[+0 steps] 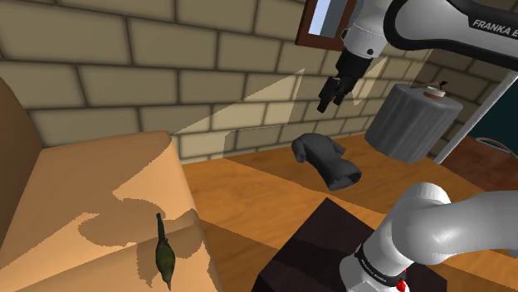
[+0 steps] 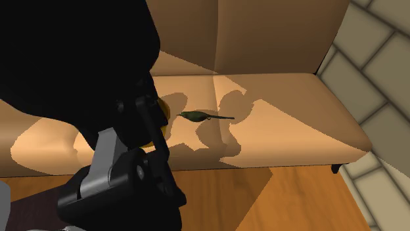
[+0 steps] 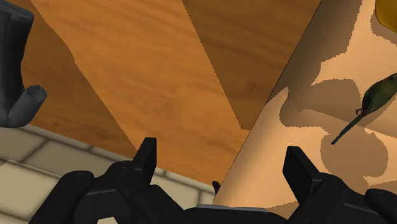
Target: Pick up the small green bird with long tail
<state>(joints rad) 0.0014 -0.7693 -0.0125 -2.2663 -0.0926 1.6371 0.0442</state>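
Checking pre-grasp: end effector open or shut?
Open. In the wrist view the end effector shows its fingers apart, clasping nothing.

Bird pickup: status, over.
Fingers open, empty, high over the floor. Bird lying on sofa seat, untouched. Dark grey lump on floor, apart from bird.

In the second exterior view my arm [image 2: 72, 59] covers the left part of the sofa [image 2: 289, 115] and most of a yellow thing [image 2: 160, 105]. In my wrist view the picture's edge cuts off the bird [image 3: 376, 94] at its head, and a grey thing [image 3: 16, 70].
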